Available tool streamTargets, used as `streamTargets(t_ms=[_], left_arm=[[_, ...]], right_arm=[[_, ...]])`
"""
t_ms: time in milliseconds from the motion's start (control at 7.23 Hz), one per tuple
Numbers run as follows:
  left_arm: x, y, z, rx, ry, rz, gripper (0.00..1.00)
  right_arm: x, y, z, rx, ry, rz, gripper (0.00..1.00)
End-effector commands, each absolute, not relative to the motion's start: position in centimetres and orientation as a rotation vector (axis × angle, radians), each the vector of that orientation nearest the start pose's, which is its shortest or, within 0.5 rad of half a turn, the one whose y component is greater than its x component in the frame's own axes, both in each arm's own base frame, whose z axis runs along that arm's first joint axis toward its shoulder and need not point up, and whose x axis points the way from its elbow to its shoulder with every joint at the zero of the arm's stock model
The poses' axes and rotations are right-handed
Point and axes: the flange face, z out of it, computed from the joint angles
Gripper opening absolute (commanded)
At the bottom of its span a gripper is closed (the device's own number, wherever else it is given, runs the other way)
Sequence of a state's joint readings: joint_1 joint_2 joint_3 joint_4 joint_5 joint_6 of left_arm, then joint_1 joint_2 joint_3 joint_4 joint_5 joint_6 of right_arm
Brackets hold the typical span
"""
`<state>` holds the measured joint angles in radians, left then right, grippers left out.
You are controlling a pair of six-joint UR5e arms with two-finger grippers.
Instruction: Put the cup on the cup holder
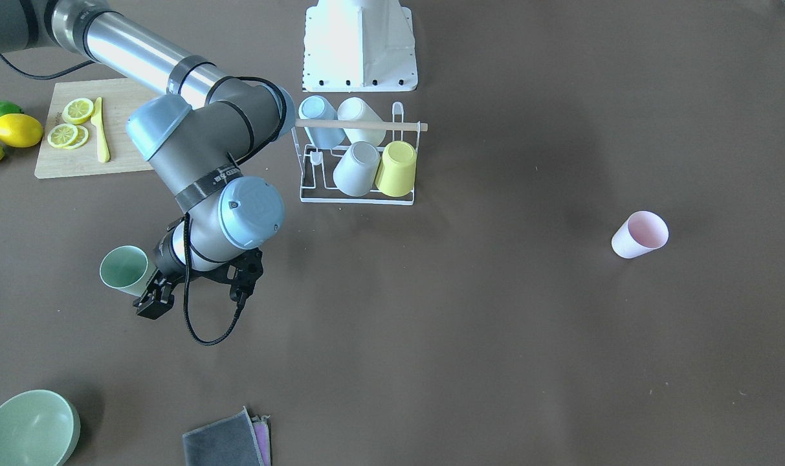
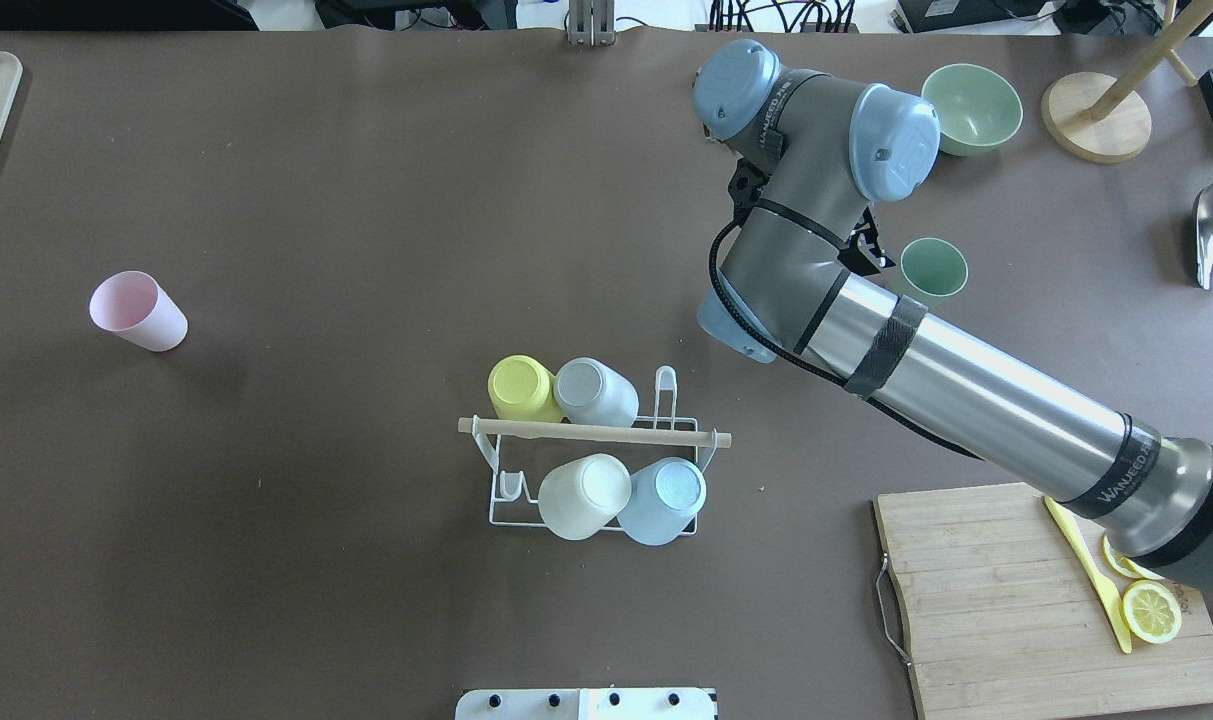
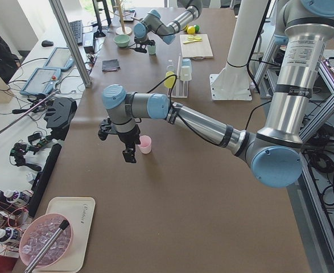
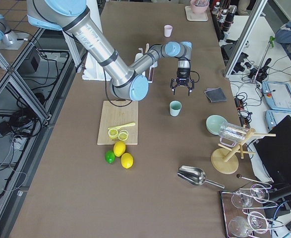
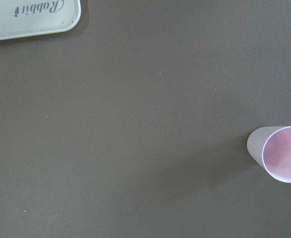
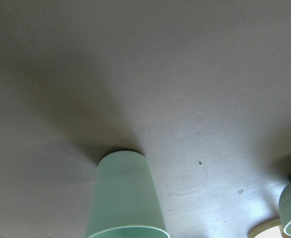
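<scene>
Though off the rack, the mint-green cup (image 1: 125, 270) stands upright on the table (image 2: 366, 200), mouth up. It is plain, smooth, tapered toward the base, and empty. It sits on the far side of the cup holder (image 2: 596, 432) from the robot base, off toward the robot's right.

The right gripper (image 4: 183, 90) hangs just beside this cup, fingers spread and grasping nothing. The right wrist view shows the cup low in frame, with no finger touching it.

A second loose one, the pink cup (image 2: 138, 311), is pale, the same tapered shape, upright and empty. It is well apart from the cup holder on the robot's left. The left gripper (image 3: 128, 151) is near it; its jaws are open.

The cup holder is white wire with a wooden rod across the top. It carries four cups mouth-down on its prongs:
- yellow cup (image 2: 521, 388)
- grey cup (image 2: 596, 392)
- cream cup (image 2: 581, 495)
- pale blue cup (image 2: 666, 500)

The cutting board (image 2: 996, 600), with lemon slices, lies to the holder's right, nearer the base. The green bowl (image 2: 971, 108) lies beyond the mint-green cup, farther from the holder.
</scene>
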<state>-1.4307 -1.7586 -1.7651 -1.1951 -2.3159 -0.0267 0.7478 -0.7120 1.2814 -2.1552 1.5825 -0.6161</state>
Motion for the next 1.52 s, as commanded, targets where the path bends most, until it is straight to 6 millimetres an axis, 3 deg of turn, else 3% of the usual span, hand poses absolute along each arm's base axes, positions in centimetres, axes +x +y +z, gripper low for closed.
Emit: streamTargets(t_ms=[0,138,276,553,691,829,968,1382], left_arm=[[5.5,-57.5,50.7,-0.076,0.735,0.186,0.99],[8.8,-59.8,50.1,-0.099,0.728,0.228,0.99],[9.4,-61.2,50.2,-0.116,0.730,0.223,0.99],[13.6,-62.9,48.9,-0.142,0.722,0.275,0.99],[14.6,-63.9,48.0,-0.161,0.719,0.279,0.99],[16.6,-65.6,46.4,-0.194,0.711,0.288,0.99],[18.2,-66.8,46.0,-0.222,0.706,0.294,0.99],[27.5,-66.0,45.9,-0.267,0.626,0.416,0.99]], right_arm=[[-48.7,-61.2,34.5,-0.101,-0.017,-1.510,1.00],[-49.4,-61.0,35.4,-0.128,-0.011,-1.517,1.00],[-49.6,-61.0,36.1,-0.146,-0.006,-1.520,1.00],[-50.7,-59.6,37.6,-0.212,0.045,-1.547,1.00],[-50.9,-59.3,37.9,-0.222,0.052,-1.552,1.00],[-50.9,-59.3,38.2,-0.222,0.063,-1.553,1.00],[-50.6,-59.5,38.2,-0.222,0.086,-1.555,1.00],[-50.6,-59.2,39.1,-0.228,0.128,-1.559,1.00]])
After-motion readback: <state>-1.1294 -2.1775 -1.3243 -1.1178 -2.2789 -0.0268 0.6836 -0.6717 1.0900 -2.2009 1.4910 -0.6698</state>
